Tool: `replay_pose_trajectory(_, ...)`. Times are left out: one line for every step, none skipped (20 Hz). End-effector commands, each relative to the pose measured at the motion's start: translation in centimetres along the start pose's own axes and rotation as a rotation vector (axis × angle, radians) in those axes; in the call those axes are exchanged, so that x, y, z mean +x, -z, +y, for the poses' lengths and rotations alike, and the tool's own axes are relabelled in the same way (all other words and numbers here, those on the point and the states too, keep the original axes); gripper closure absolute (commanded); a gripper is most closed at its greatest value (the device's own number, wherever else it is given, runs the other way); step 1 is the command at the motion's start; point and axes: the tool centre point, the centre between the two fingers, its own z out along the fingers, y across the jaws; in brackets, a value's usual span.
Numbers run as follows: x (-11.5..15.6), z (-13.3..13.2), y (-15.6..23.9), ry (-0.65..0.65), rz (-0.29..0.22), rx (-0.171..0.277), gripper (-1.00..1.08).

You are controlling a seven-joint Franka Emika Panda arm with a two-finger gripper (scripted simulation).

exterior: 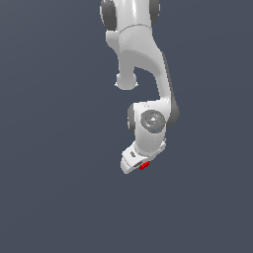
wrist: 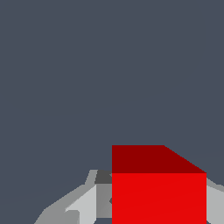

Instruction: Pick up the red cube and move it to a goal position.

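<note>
The red cube [wrist: 158, 192] sits clamped between the fingers [wrist: 87, 203].

No text, label, brand, number or sign can be read in either view: the white arm [exterior: 143, 74], the red cube [wrist: 158, 192] and the plain slate-grey background all show bare, unmarked surfaces.

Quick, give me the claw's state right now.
Claw: closed on the red cube, which sits between its fingers in the wrist view.
</note>
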Motion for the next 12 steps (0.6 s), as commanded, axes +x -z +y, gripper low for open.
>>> replay_pose_trajectory(-0.4,0.2,2.0,0.000,0.002,-0.001,1.08)
replay_pose_trajectory(-0.6,0.3,2.9,0.000,0.002,-0.001,1.08)
replay_pose_trajectory(-0.8,0.3,3.8,0.000,0.002,-0.001,1.08)
replay_pose_trajectory(-1.0,0.4,4.9,0.000,0.002,-0.001,1.08)
replay_pose_trajectory(-1.2,0.5,6.0,0.000,0.002,-0.001,1.08)
replay_pose_trajectory(-1.5,0.6,7.1,0.000,0.002,-0.001,1.08)
replay_pose_trajectory(-1.7,0.7,8.3,0.001,0.001,-0.002,1.08)
replay_pose_trajectory(-1.9,0.8,9.5,0.001,0.001,-0.002,1.08)
replay_pose_trajectory(-2.2,0.9,10.7,0.001,0.001,-0.002,1.08)
replay_pose_trajectory(-2.4,1.0,11.9,0.001,0.001,-0.002,1.08)
replay_pose_trajectory(-2.7,1.1,13.1,0.001,0.001,-0.002,1.08)
replay_pose_trajectory(-2.9,1.1,14.3,0.001,0.001,-0.002,1.08)
